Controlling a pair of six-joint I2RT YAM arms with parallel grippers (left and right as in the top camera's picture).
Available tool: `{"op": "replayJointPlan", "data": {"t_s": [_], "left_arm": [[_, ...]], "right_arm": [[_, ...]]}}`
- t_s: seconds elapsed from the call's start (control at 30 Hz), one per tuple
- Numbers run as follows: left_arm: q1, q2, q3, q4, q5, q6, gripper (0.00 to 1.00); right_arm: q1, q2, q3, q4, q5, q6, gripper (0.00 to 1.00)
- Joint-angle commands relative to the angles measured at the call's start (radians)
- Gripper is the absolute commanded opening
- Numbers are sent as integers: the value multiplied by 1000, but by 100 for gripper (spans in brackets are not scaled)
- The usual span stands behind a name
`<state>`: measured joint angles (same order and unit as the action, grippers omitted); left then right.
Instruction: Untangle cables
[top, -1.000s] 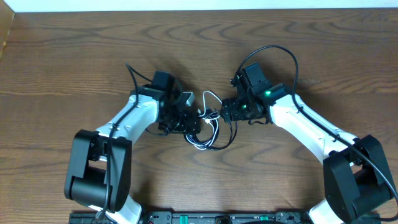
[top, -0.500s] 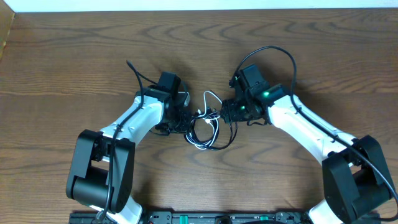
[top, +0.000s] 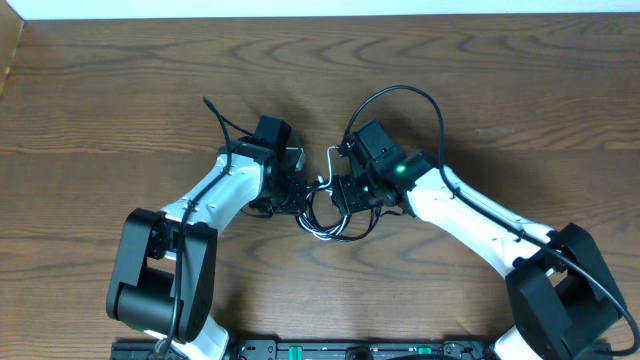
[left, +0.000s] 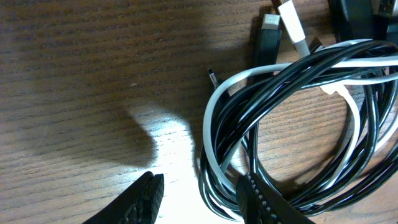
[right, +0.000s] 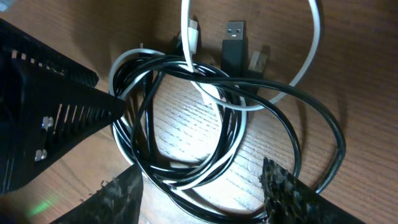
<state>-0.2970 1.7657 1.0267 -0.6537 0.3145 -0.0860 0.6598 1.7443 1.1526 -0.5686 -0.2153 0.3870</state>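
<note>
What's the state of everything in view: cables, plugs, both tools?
white cable, tangled, looped in with the black ones
black cables, coiled together, still tangled, lying on the table
black plug, loose, flat on the table, plugged into nothing
left tool, open, low over the coil's edge, gripping nothing
right tool, open wide above the coil, gripping nothing

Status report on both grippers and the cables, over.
Left gripper open, astride edge of cables. Right gripper open over them. Cables tangled, flat on table. Grippers close together.
</note>
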Motion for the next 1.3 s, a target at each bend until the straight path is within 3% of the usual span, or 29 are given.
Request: {"op": "replayJointPlan", "data": {"t_s": [0.0, 0.2, 0.47, 0.7, 1.1, 1.27], "left_arm": [[-2, 31, -9, -4, -13, -23, 44], [-2, 52, -8, -3, -13, -29, 44], [-1, 52, -8, -11, -107, -55, 12], [-1, 52, -8, -13, -107, -55, 7], [-1, 52, -8, -14, -127, -58, 8], [-1, 52, -8, -18, -158, -72, 8]], "right_arm": [[23, 20, 4, 1, 35, 10, 59], [27, 46, 3, -5, 134, 21, 63], [27, 102, 0, -4, 154, 20, 69], [30, 107, -2, -5, 153, 47, 71], [42, 107, -5, -122, 166, 60, 73], [42, 107, -50, -125, 256, 61, 74]]}}
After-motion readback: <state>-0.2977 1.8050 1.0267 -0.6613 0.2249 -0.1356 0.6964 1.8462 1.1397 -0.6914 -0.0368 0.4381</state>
